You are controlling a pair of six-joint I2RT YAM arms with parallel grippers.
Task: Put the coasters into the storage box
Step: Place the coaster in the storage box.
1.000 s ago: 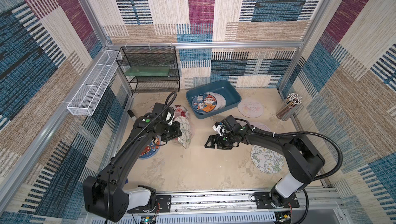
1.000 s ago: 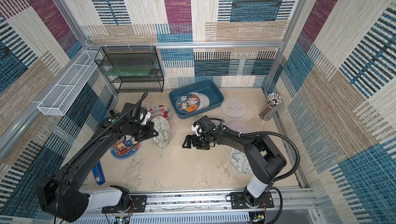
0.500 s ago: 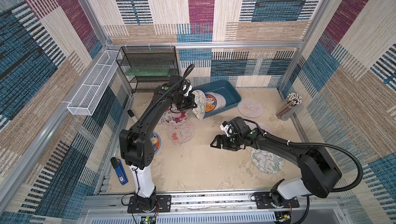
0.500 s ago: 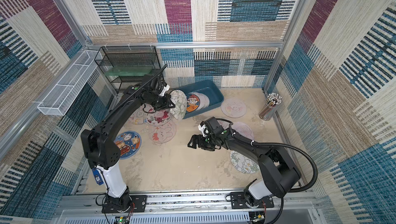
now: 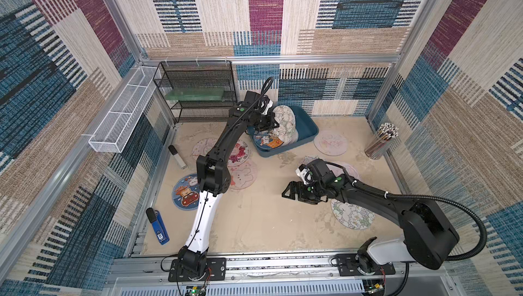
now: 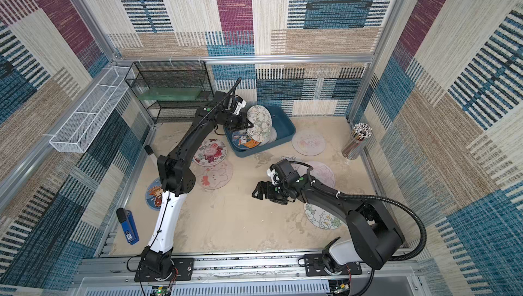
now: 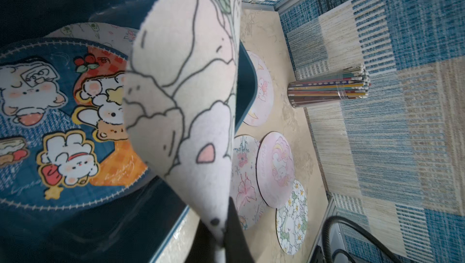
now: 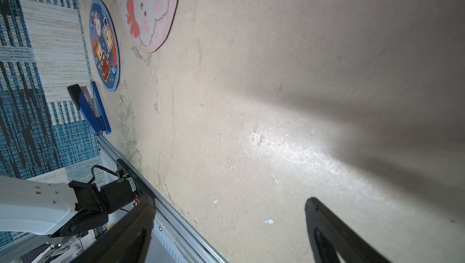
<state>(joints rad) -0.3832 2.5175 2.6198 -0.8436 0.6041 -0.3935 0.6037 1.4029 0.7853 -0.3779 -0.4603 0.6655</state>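
The teal storage box (image 5: 310,130) (image 6: 287,129) stands at the back of the table. My left gripper (image 5: 271,123) (image 6: 247,124) is shut on the edge of a white flower-and-bunny coaster (image 5: 284,120) (image 6: 259,123), which hangs upright over the box. In the left wrist view this coaster (image 7: 181,93) fills the middle, pinched at my left gripper (image 7: 224,236), above a dark blue coaster (image 7: 63,123) lying in the box. My right gripper (image 5: 287,191) (image 8: 226,224) is open over bare table. Several coasters lie around: pink (image 5: 330,143), floral (image 5: 352,214), blue (image 5: 185,191), bunny (image 5: 243,174).
A black wire rack (image 5: 198,91) and a white mesh basket (image 5: 121,113) stand at the back left. A cup of pencils (image 5: 382,140) is at the back right. A blue stapler (image 5: 158,225) lies front left, a small marker (image 5: 177,156) along the left edge.
My left arm swung from the front left to the back, carrying the coaster over the box. My right gripper drifted slightly rightward, staying open.
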